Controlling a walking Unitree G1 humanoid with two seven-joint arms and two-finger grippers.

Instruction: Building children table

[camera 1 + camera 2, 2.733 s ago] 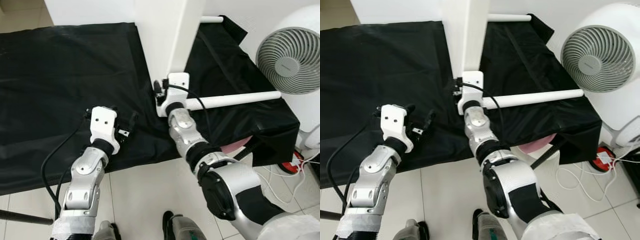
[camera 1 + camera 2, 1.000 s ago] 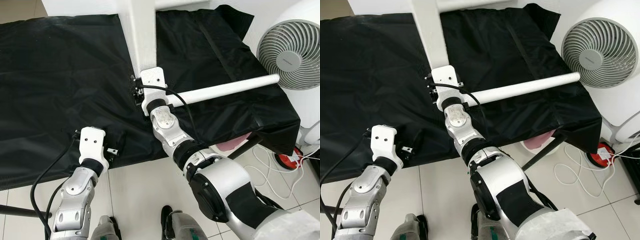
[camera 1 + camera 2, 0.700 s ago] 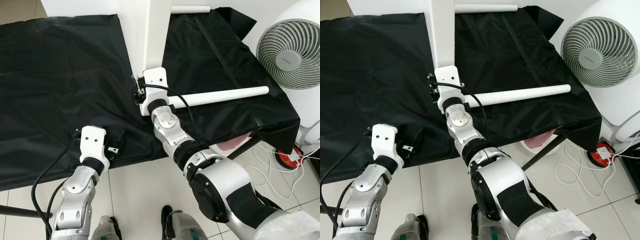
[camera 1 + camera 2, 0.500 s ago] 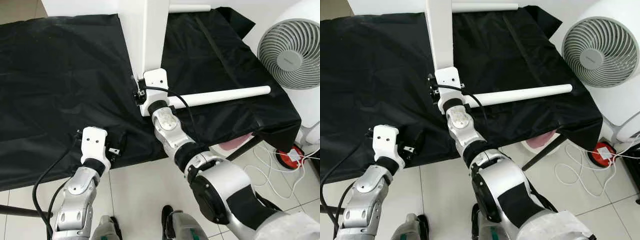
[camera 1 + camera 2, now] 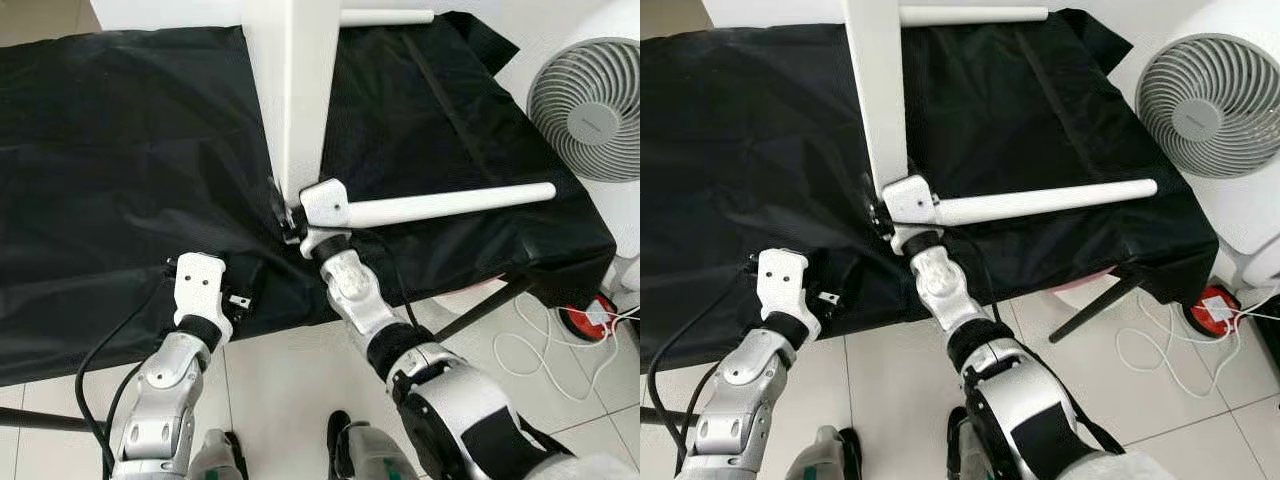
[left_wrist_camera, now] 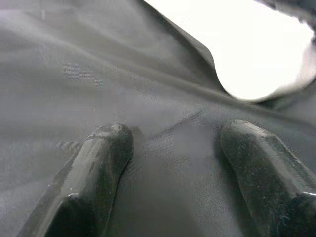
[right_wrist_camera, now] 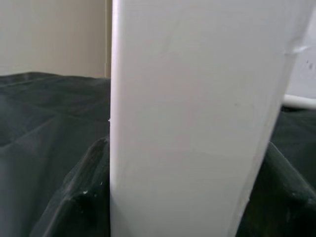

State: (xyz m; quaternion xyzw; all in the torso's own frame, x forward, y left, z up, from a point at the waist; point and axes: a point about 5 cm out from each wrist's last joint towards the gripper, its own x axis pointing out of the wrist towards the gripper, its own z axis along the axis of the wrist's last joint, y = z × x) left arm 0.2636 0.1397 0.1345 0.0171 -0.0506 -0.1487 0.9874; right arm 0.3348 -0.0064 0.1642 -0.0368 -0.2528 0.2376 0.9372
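Right pincer (image 7: 185, 197) is clamped on the white board (image 5: 292, 90), which I see standing on edge at centre frame on the black-draped desk (image 5: 120, 150). One white leg (image 5: 450, 204) juts toward the right of the frame, short of the fan (image 5: 588, 110). Left pincer (image 6: 177, 163) hangs spread apart over the cloth at lower left, gripping nothing.

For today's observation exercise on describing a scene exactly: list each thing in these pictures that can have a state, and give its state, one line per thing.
White tabletop panel: held on edge, clamped between the right gripper's jaws.
Right gripper: shut on the panel's edge.
Left gripper: jaws open, holding nothing, over the black cloth.
Near white leg: sticking out sideways from the panel.
Far white leg: also sticking out sideways.
Fan: whether it runs cannot be told.
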